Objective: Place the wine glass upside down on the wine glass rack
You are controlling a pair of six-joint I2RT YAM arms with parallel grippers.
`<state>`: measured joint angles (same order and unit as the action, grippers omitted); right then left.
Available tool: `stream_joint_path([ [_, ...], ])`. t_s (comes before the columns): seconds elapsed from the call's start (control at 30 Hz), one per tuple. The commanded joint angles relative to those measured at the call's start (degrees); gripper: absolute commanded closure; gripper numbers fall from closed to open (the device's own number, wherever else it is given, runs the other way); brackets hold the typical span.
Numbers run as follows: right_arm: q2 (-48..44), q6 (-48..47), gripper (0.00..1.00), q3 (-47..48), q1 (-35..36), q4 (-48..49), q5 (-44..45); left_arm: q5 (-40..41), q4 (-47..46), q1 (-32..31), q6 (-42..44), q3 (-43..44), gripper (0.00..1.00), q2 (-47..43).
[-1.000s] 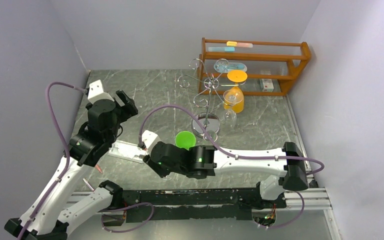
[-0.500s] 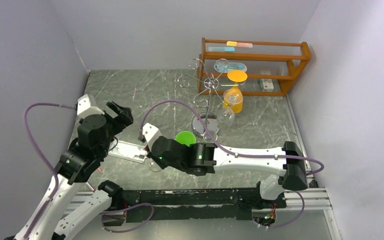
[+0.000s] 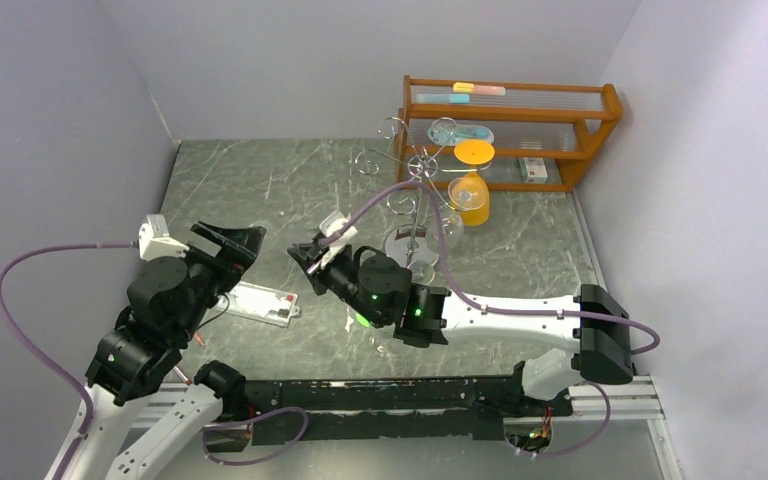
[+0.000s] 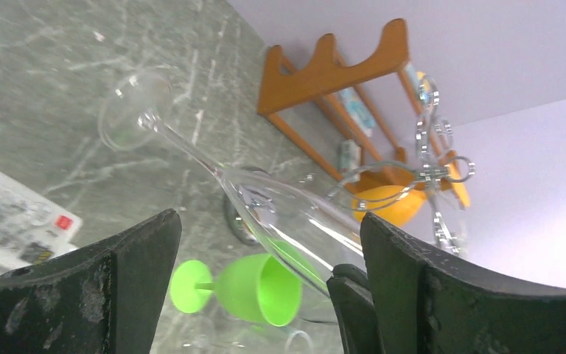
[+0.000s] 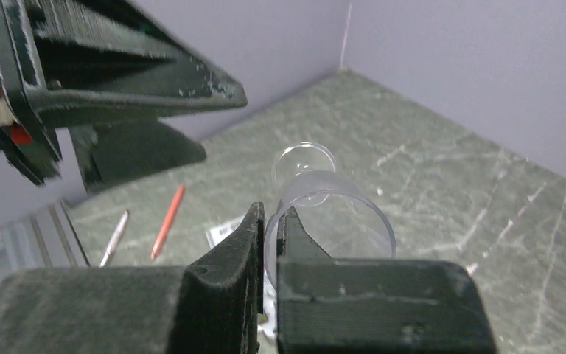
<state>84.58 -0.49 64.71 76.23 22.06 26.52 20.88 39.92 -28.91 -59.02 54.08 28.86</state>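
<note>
Closest, the right claw is pinched narrow on the thin rim of a clear wine glass. It holds the glass tilted above the grey marbled tabletop, slim stem and round foot pointing away from the claw. Facing it, the left claw gapes wide, its 2 black, scuffed fingers either side of the glass and apart from it. Below the held glass, a glossy green goblet stands upright. Farther behind the right claw stands the chrome wire wine glass rack, curled arms over a mirror-bright disc base, 1 orange glass hanging bowl-down. Beyond it sits a brown wooden shelf rack.
</note>
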Motion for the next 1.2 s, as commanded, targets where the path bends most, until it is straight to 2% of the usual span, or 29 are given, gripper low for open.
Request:
stream_joint_path([
  [0.0,-2.5,-1.8,1.00,-2.6,-0.2,19.2,-1.0,-3.8,-3.0,0.6,-8.8,-2.8,0.05,-2.8],
  [0.13,-3.7,-0.3,1.00,-5.1,-0.2,26.8,-2.2,-0.9,-5.4,0.6,-14.4,-4.0,0.05,-4.4],
  [0.33,-5.2,4.2,1.00,-11.1,-0.2,41.4,-2.6,-0.7,-15.5,0.6,-20.0,-6.4,0.08,-5.1],
  [0.57,-6.3,6.6,1.00,-13.6,-0.2,46.1,-4.5,-2.3,-24.6,0.6,-21.0,-6.1,0.14,-1.1],
  [0.8,-6.9,10.5,1.00,-14.3,-0.2,48.8,-4.5,-1.1,-34.3,0.6,-22.1,-8.2,0.39,1.3],
  [1.0,-5.9,11.5,1.00,-13.7,-0.2,49.6,-4.6,-2.2,-38.5,0.6,-22.2,-7.9,0.62,3.2],
  [1.17,-5.0,11.6,1.00,-13.6,-0.2,49.3,-4.5,-2.5,-41.8,0.6,-22.1,-8.6,0.87,2.9],
])
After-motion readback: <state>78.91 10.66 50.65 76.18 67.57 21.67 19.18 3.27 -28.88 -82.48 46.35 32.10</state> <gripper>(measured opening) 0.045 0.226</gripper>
